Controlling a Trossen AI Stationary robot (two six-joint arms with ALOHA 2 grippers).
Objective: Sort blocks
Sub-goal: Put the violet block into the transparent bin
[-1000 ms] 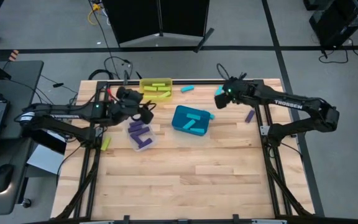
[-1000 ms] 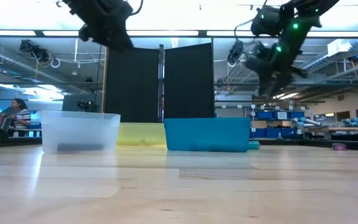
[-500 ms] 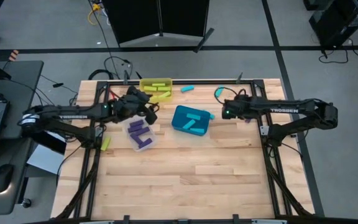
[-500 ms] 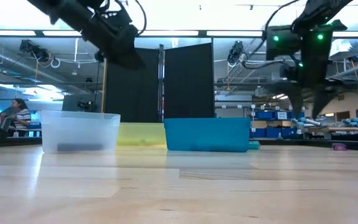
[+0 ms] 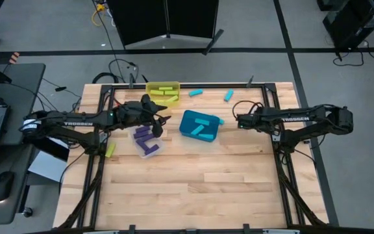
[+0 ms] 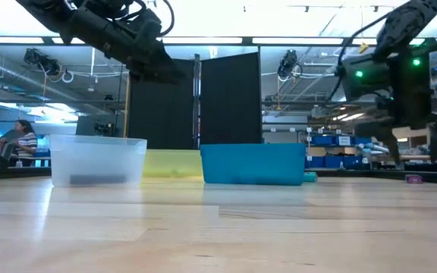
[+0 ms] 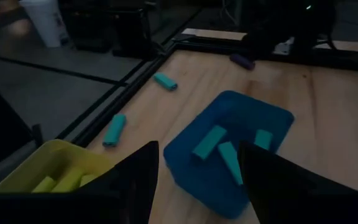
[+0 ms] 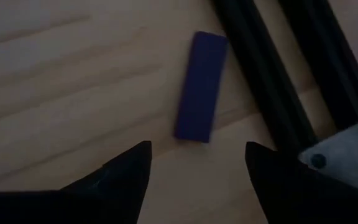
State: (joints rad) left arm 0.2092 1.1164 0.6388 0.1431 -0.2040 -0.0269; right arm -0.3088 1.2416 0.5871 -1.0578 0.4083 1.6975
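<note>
Landmark: teal bin [image 5: 199,125], mid-worktop [image 5: 193,182], holding cyan blocks [image 5: 203,127]; clear bin [image 5: 147,141] just beside it on the left arm's side and slightly nearer, holding purple blocks [image 5: 146,138]; yellow-green block [image 5: 111,149] lying loose beyond the clear bin, near the worktop edge; left gripper [image 5: 156,122] raised above the clear bin's far end, jaws open and empty; right gripper [image 8: 194,168] on the teal bin's other side, jaws open over a loose purple block [image 8: 201,86] beside the black frame rail [image 8: 260,68]; yellow bin [image 5: 162,91] behind the teal bin, holding yellow-green blocks [image 5: 165,95]; two cyan blocks [image 5: 195,93] loose near the far edge.
</note>
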